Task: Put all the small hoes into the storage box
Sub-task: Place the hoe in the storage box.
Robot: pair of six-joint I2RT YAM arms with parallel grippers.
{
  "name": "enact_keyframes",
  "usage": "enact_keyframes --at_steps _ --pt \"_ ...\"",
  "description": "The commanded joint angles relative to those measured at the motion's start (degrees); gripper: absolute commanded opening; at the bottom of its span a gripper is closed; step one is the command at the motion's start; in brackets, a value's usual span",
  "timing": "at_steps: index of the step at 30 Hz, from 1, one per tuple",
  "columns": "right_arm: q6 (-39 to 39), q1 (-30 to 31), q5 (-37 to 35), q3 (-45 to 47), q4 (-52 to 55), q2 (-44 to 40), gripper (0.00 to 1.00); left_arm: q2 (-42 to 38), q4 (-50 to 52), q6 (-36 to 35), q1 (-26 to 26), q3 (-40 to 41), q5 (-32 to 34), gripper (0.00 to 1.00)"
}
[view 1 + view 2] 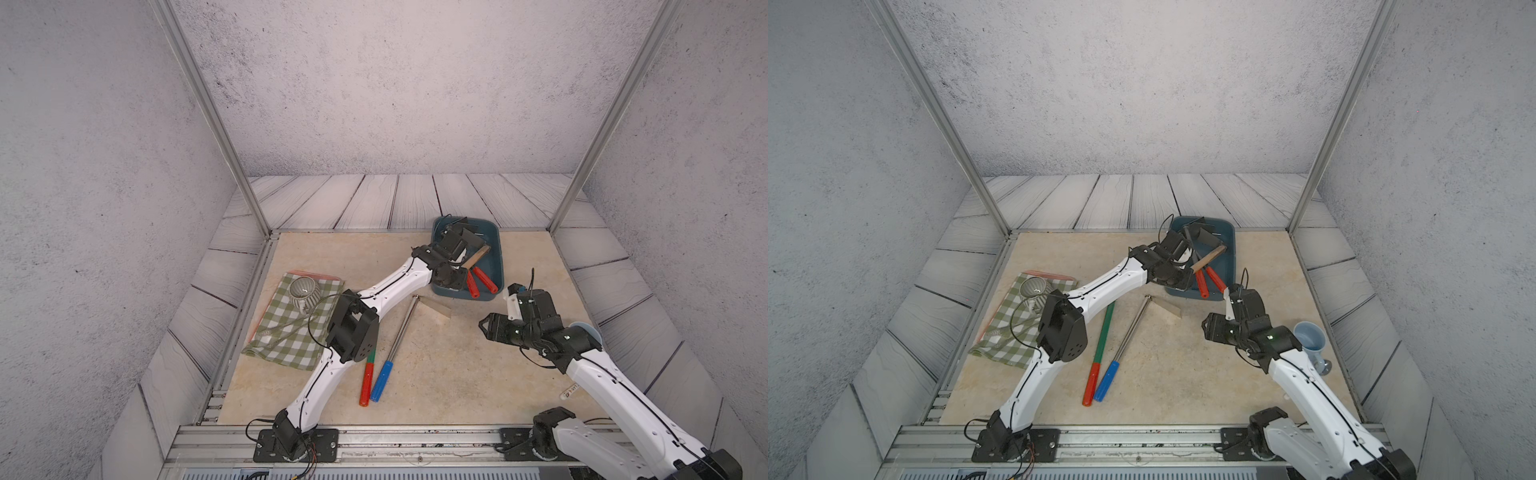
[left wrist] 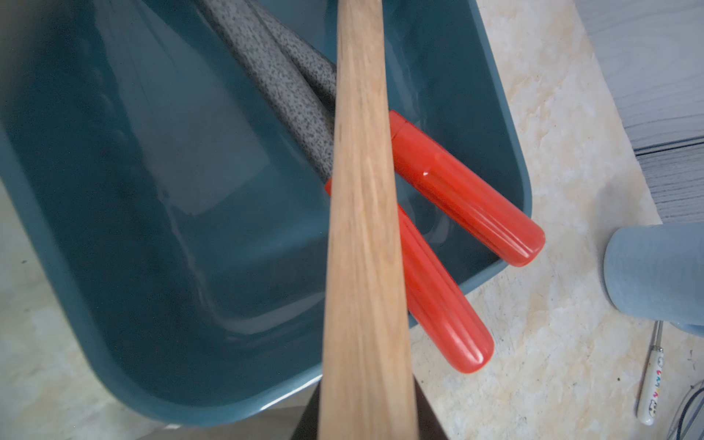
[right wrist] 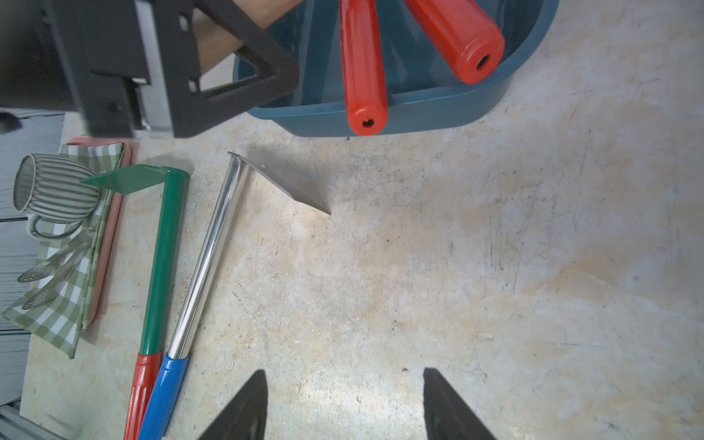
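The small hoe's wooden handle [image 1: 477, 256] slants over the storage box [image 1: 500, 259], a dark teal tub at the back right of the mat. My left gripper [image 1: 461, 267] is shut on that handle just over the box's near left edge. In the left wrist view the handle [image 2: 362, 228] runs out from between the jaws across the box's floor [image 2: 133, 209]. Dark metal heads [image 1: 1205, 237] crowd the box's far end; which one belongs to the held hoe I cannot tell. My right gripper [image 3: 344, 381] hovers open over bare mat, right of the box's near end.
Two red-handled tools [image 1: 484, 279] [image 1: 472, 287] lie in the box with their grips over the near rim. A green hoe [image 1: 1104, 332] and a chrome, blue-handled hoe [image 1: 400, 334] lie mid-mat. A striped mug [image 1: 303, 291] sits on a checked cloth [image 1: 286, 336] at left; a blue cup [image 1: 1310, 337] at right.
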State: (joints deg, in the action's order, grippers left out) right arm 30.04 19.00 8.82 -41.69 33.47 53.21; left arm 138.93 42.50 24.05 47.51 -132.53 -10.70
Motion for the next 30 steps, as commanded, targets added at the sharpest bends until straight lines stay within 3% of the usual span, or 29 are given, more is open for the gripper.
enact_keyframes --at_steps 1,3,5,10,15,21,30 --pt "0.0 -0.2 -1.4 -0.2 1.5 -1.2 0.65 2.3 -1.0 0.0 1.2 -2.8 -2.1 0.0" --pt "-0.2 -0.1 -1.8 -0.3 1.9 -1.3 0.65 1.6 -1.0 -0.3 1.3 -1.5 -1.5 0.0" --pt "-0.2 -0.2 -2.0 -0.2 1.7 -1.6 0.65 -0.1 -2.2 -0.4 1.3 1.3 -0.7 0.07" --pt "0.2 -0.1 -1.4 0.1 0.7 -1.1 0.65 -6.1 -7.3 -1.0 1.2 10.1 1.6 0.38" --pt "0.1 -0.2 -1.2 -0.2 0.5 -0.6 0.65 -8.7 -6.3 -2.4 0.9 10.4 2.1 0.54" --pt "0.1 -0.1 -1.3 -0.9 0.6 -0.5 0.65 -11.9 -2.5 -4.1 0.1 10.1 2.0 0.58" --pt "-0.2 -0.1 -1.0 -1.9 0.3 0.7 0.66 -23.3 -0.5 -5.9 -2.0 21.7 4.3 0.59"
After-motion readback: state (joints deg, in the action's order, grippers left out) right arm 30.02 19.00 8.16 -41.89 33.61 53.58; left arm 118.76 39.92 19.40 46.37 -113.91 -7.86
